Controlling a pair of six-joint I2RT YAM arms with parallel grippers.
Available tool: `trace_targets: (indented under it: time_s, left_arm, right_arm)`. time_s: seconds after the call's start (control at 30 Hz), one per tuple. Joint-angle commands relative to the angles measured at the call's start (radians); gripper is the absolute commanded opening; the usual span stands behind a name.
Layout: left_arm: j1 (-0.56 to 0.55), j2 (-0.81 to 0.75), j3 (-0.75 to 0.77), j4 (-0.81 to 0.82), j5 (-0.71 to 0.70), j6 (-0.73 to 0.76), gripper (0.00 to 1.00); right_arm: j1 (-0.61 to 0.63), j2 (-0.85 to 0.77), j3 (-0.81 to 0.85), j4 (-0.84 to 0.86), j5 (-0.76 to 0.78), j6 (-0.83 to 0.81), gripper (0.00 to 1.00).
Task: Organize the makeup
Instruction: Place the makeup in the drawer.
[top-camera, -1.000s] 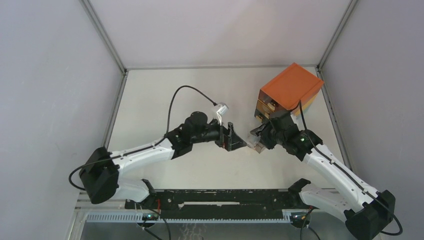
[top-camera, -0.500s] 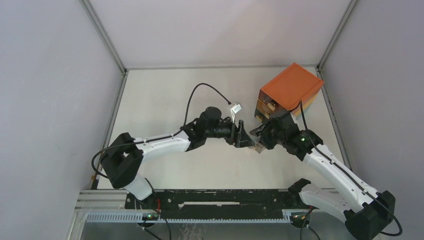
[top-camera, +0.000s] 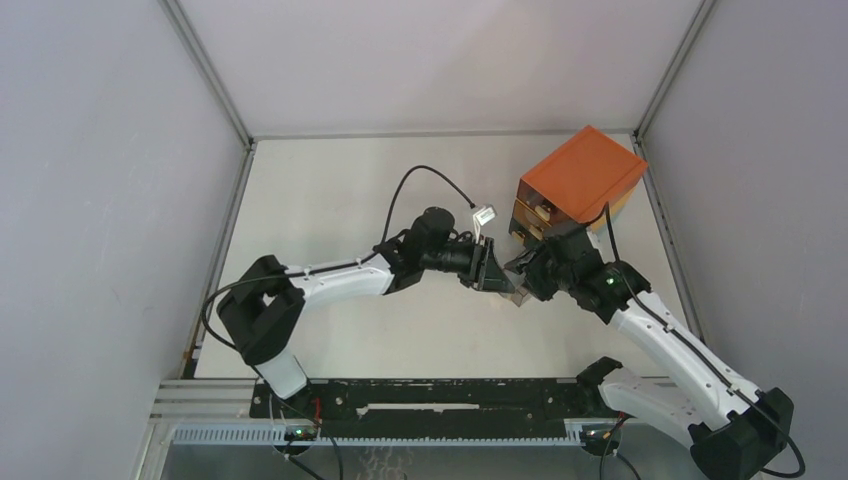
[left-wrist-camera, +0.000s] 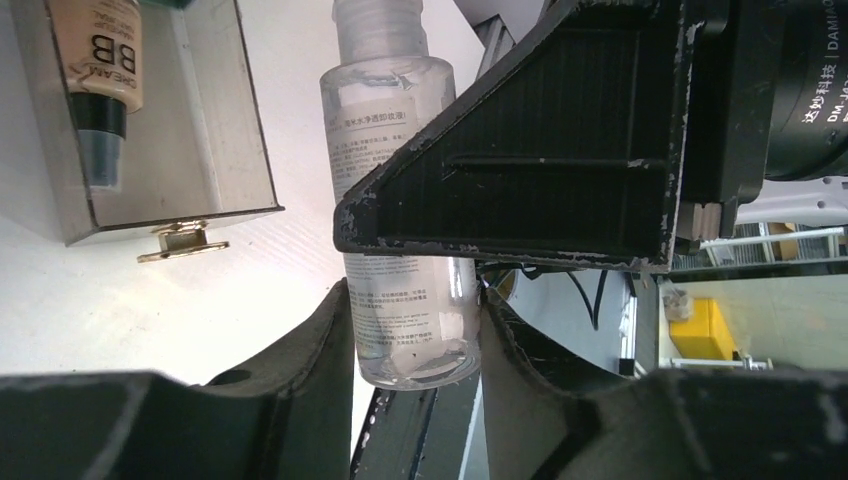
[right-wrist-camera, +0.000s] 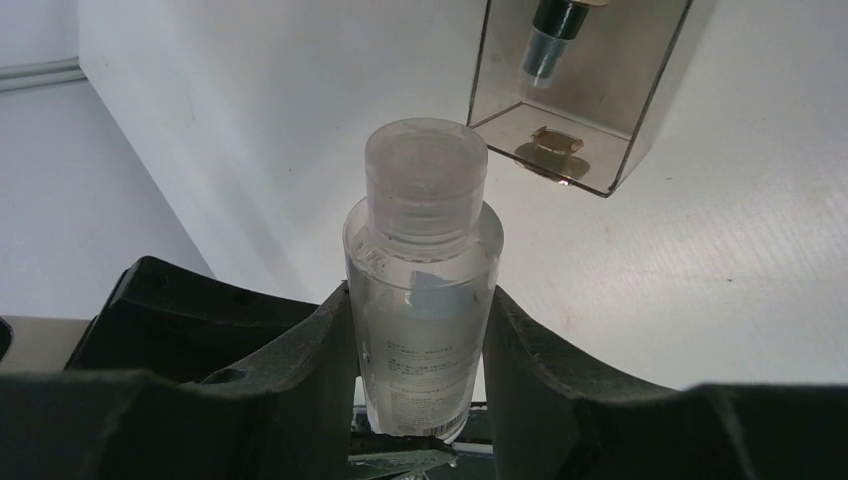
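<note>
A clear bottle (top-camera: 513, 291) with a frosted cap hangs over the table between the two arms. My right gripper (top-camera: 527, 281) is shut on its middle; in the right wrist view the bottle (right-wrist-camera: 424, 250) stands between the fingers of that gripper (right-wrist-camera: 420, 295). My left gripper (top-camera: 497, 279) has come in from the left. In the left wrist view its gripper (left-wrist-camera: 413, 297) presses both sides of the bottle's (left-wrist-camera: 385, 130) base. A peach BB cream tube (left-wrist-camera: 100, 70) with a black cap lies in an open clear drawer (left-wrist-camera: 215, 120).
The orange-topped box of clear drawers (top-camera: 580, 175) stands at the back right, just behind the grippers. Its pulled-out drawer (right-wrist-camera: 610, 130) has a gold knob (right-wrist-camera: 550, 140) and holds the tube (right-wrist-camera: 552, 35). The right gripper's black finger (left-wrist-camera: 560, 150) fills the left wrist view.
The left arm reached right to the bottle and its jaws narrowed onto the base. The right gripper kept its hold, shifting slightly.
</note>
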Motion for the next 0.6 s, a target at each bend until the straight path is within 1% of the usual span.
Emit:
trace_targets:
  time_s: [0.0,0.03,0.07,0.13,0.17,0.23,0.3,0.33,0.37,0.43,0.57]
  left_arm:
    - [-0.004,0.029,0.089,-0.002,0.043,-0.031,0.06]
    - [-0.003,0.029,0.095,-0.025,0.033,-0.031,0.01]
    - [-0.002,0.030,0.101,-0.041,0.025,-0.030,0.00]
    - [0.001,0.026,0.102,-0.057,0.009,-0.032,0.00]
    - [0.002,0.023,0.102,-0.070,-0.002,-0.030,0.00]
    - [0.004,0.023,0.107,-0.097,-0.020,-0.024,0.00]
    - [0.004,0.032,0.119,-0.115,-0.022,-0.018,0.00]
    - [0.004,0.040,0.126,-0.121,-0.019,-0.017,0.00]
    - [0.004,0.049,0.132,-0.126,-0.019,-0.018,0.00]
    - [0.004,0.069,0.151,-0.133,-0.028,-0.023,0.00]
    - [0.004,0.105,0.204,-0.184,-0.097,-0.039,0.00]
  right_arm:
    - [-0.009,-0.046,0.027,0.005,-0.021,0.018,0.03]
    - [-0.018,-0.055,0.032,-0.015,-0.015,0.013,0.11]
    - [-0.024,-0.061,0.043,-0.071,0.016,0.017,0.20]
    - [-0.034,-0.087,0.057,-0.131,0.054,0.018,0.50]
    - [-0.039,-0.103,0.059,-0.144,0.060,0.012,0.60]
    - [-0.044,-0.139,0.060,-0.151,0.062,-0.011,0.69]
    - [-0.044,-0.174,0.061,-0.159,0.080,-0.025,0.73]
    - [-0.044,-0.190,0.062,-0.166,0.093,-0.032,0.77]
    - [-0.048,-0.202,0.069,-0.180,0.107,-0.038,0.78]
    - [-0.052,-0.224,0.091,-0.204,0.136,-0.062,0.79]
    - [-0.058,-0.266,0.147,-0.247,0.236,-0.089,0.79]
